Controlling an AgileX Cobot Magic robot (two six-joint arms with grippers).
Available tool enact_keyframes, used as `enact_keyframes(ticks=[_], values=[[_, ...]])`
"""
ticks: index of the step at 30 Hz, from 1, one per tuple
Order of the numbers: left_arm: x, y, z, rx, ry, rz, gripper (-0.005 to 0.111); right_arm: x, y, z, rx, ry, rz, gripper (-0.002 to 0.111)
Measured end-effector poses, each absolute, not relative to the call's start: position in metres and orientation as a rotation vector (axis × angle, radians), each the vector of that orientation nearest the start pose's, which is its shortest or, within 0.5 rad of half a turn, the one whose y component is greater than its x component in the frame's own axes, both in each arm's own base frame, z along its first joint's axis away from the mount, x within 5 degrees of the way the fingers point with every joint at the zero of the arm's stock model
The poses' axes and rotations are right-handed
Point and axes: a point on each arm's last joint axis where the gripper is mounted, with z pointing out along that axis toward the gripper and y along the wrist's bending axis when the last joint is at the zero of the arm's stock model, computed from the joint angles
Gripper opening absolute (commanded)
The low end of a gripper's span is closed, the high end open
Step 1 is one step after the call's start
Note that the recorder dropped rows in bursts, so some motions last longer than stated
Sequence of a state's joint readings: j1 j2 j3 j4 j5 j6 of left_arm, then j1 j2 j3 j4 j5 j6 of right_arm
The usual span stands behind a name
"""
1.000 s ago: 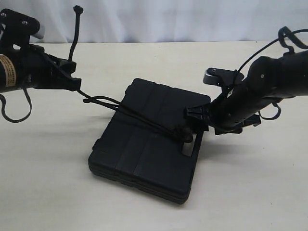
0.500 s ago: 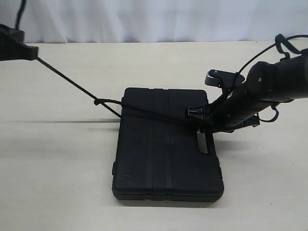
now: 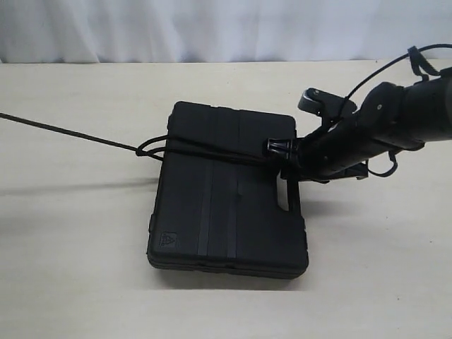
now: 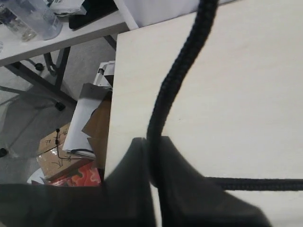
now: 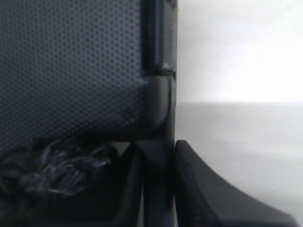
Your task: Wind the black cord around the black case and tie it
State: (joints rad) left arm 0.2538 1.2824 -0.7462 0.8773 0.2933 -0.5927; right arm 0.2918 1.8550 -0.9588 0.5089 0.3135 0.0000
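The black case (image 3: pixel 226 219) lies flat at mid-table, its handle slot (image 3: pixel 291 198) on the right. The black cord (image 3: pixel 70 134) crosses the case's far part, loops at its left edge and runs taut off the left of the exterior view. My left gripper (image 4: pixel 152 156) is outside that view; in the left wrist view it is shut on the black cord (image 4: pixel 175 80). My right gripper (image 3: pixel 286 169) is at the case's handle. In the right wrist view the right gripper (image 5: pixel 158 151) is shut on the handle bar of the black case (image 5: pixel 71 66), with a frayed cord end (image 5: pixel 42 165) beside it.
The pale table (image 3: pixel 85 268) ends at a white curtain (image 3: pixel 212 28) at the back. The left wrist view shows the table's edge (image 4: pixel 113 94), with cardboard and papers (image 4: pixel 85 127) on the floor below and a second table with bottles (image 4: pixel 33 19).
My left arm has drawn away out of the exterior view, pulling the cord straight and taut. The case has turned and slid left, and my right gripper moved with its handle.
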Motion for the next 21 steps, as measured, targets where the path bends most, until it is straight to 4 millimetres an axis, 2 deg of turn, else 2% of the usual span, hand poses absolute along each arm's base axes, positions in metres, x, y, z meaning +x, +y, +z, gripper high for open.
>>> enact_keyframes(ticks=[4,10,14,21], values=[[0.246,0.095,0.263,-0.154,2.242,0.553,0.0,0.338,0.113,0.146,0.207,2.675,0.459,0.004],[0.246,0.108,0.257,-0.204,2.257,0.56,0.0,0.349,0.098,0.154,0.288,2.654,0.482,0.004],[0.252,0.111,0.242,-0.197,2.315,0.553,0.0,0.353,0.094,0.156,0.286,2.665,0.492,0.004],[0.257,0.119,0.208,-0.157,2.493,0.599,0.0,0.367,0.1,0.153,0.257,2.71,0.521,0.004]])
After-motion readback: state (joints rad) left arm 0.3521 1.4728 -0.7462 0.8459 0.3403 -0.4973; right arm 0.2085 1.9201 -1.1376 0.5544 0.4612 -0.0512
